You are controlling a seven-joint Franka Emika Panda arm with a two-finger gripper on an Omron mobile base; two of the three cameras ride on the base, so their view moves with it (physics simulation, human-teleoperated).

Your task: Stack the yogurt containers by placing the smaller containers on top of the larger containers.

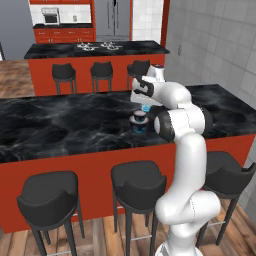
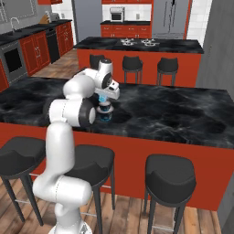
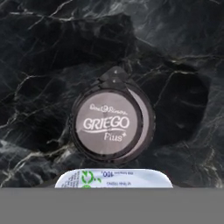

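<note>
Hand view: upright small dark cup (image 3: 109,124) stacked on tub, hand (image 1: 145,106) gripping light-blue cup (image 3: 113,178).

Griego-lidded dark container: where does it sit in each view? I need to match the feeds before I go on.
Left base view: Griego-lidded dark container at centre, on the black counter, just left of the arm's elbow.
Right base view: left of centre, just right of the elbow.
Hand view: dead centre, lid facing the camera.
Shared landmark: the light-blue cup just above it; in the hand view, its pale top is at the bottom edge.
</note>
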